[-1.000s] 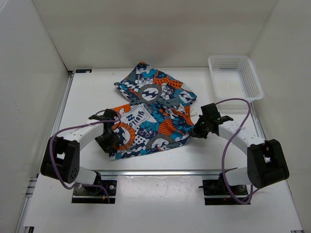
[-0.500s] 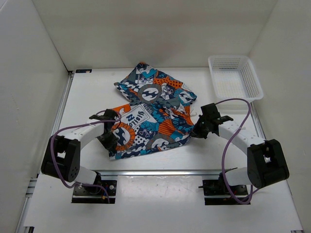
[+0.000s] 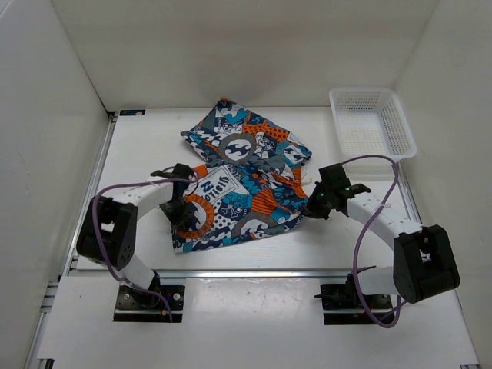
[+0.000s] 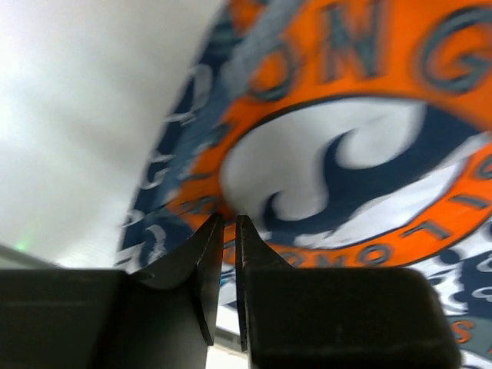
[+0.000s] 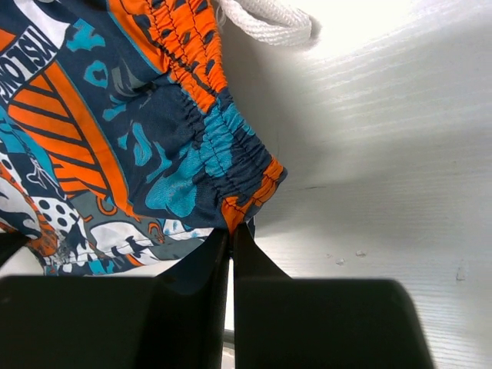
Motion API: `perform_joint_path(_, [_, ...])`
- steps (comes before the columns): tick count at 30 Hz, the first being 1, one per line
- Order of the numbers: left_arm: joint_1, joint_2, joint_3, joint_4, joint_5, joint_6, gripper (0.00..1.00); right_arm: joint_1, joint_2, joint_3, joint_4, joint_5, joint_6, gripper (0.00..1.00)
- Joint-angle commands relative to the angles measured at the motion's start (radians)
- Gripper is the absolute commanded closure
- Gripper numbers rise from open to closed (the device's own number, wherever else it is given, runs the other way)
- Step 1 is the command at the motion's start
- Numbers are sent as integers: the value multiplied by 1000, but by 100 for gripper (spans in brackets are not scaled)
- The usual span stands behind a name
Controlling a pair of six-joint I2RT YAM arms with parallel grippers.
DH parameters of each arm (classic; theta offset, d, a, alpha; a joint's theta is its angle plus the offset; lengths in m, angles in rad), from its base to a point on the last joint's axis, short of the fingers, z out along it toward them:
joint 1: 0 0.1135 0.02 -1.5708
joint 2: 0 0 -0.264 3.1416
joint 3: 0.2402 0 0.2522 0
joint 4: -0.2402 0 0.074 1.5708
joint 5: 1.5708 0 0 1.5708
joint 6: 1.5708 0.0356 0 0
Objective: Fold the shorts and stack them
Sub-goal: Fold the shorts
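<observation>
- Carrying the left gripper (image 3: 184, 209) inward from the near-left hem onto the orange ring (image 4: 307, 88) of the print since a second ago; holding the right gripper (image 3: 314, 206) in the same place as before.
- Showing dark letters "ONG" on that ring in the left wrist view, and "NOISI", partly cut off, on a white panel in the right wrist view.
- Leaving the shorts (image 3: 246, 177) rumpled across the middle of the surface (image 3: 138, 154), busy in blue, orange, white, black and grey.
- Pressing the left gripper's fingers (image 4: 207, 261) almost together over the print; not telling whether cloth is caught.
- Pinching the gathered waistband corner (image 5: 242, 196) with the right gripper, fingers together, near a white drawstring (image 5: 265, 19).
</observation>
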Motion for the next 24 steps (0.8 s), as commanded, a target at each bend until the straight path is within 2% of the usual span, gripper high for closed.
perform_joint_path(1, [-17, 53, 88, 13, 4, 24, 75, 5, -5, 19, -32, 18, -26, 100])
perform_joint_path(4, [-17, 129, 169, 13, 4, 47, 72, 5, -5, 19, -45, 29, -35, 100])
perform_joint_path(6, [-17, 192, 234, 13, 13, 74, 49, 5, -5, 29, -54, 38, -35, 100])
perform_joint_path(8, [-17, 237, 267, 13, 22, 95, 31, -4, -5, 39, -64, 38, -44, 100])
perform_joint_path(11, [-17, 223, 278, 13, 22, 106, 30, -4, -5, 50, -75, 38, -53, 100])
perform_joint_path(16, [67, 179, 241, 13, -19, 95, 30, -4, 14, 70, -75, 38, -53, 100])
perform_joint_path(21, [87, 332, 355, 13, -10, 152, 29, -4, 69, 102, -75, 38, -63, 100])
perform_joint_path(24, [96, 429, 488, 2, 11, 205, 29, -4, 104, 148, -75, 18, -54, 100])
